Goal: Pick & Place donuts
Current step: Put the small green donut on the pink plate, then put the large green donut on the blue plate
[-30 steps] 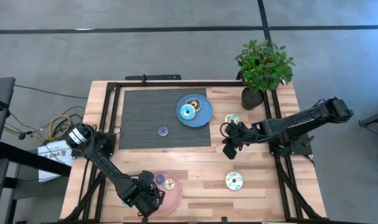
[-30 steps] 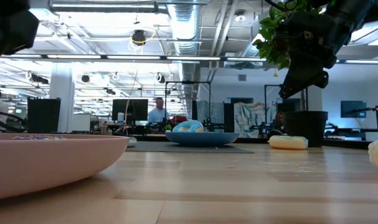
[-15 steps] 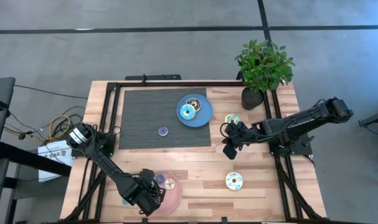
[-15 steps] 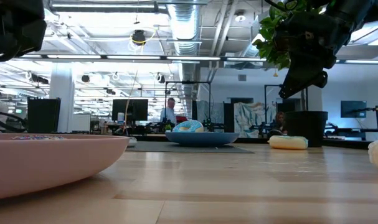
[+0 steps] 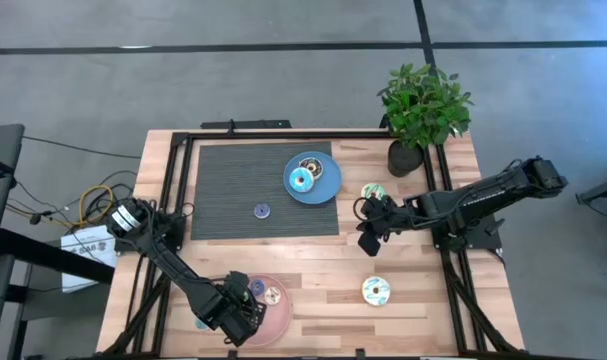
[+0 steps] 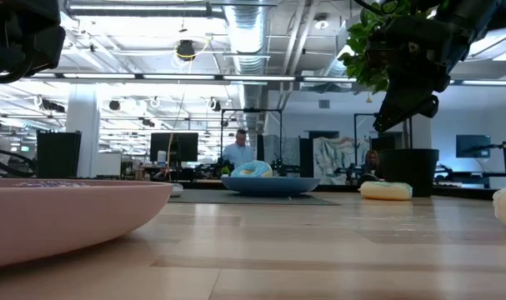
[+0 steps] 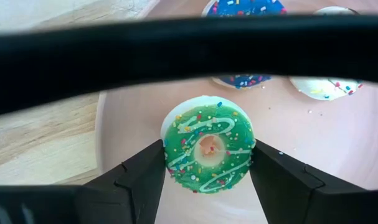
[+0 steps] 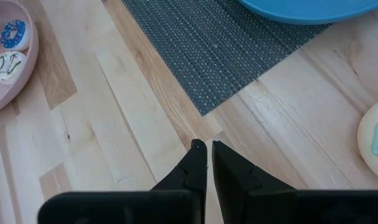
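1. Left wrist view settles the relation that matters: the green donut point(image 7: 208, 148) sits squarely between the left gripper point(image 7: 207, 163) fingers point(image 7: 142, 177), one dark pad pressed to each side of its rim, so the fingers are clamped across its width, over the pink plate point(image 7: 313, 143).
2. Being a ring, the green donut has no long axis; its flat face is turned to the camera, hole in the middle, and the grip runs across the full diameter.
3. High view places this left gripper point(image 5: 235, 310) at the near-left edge of the table point(image 5: 323, 265), over the pink plate point(image 5: 281, 318); judged from that, the coming move is either a release onto this plate or a lift clear of it.
4. Right gripper point(image 8: 205, 149) hangs over bare wood near the corner of the grey mat point(image 8: 238, 50), its fingers pressed together on nothing; it is far from the green donut, so the left arm is the nearer.
5. Materials: the green donut looks like hard moulded toy plastic, with glossy green icing, white drizzle and coloured sprinkles over a cream base.
6. Beside it on the smooth matte pink plate lie a blue donut point(image 7: 245, 9) and a cream donut point(image 7: 329, 86), both partly hidden.
7. Elsewhere, a cyan donut point(image 5: 302, 180) rests on the blue plate point(image 5: 328, 185), a purple donut point(image 5: 261, 210) on the ribbed mat, and a white donut with blue drizzle, a mint-green one and a light-blue one on the wood.
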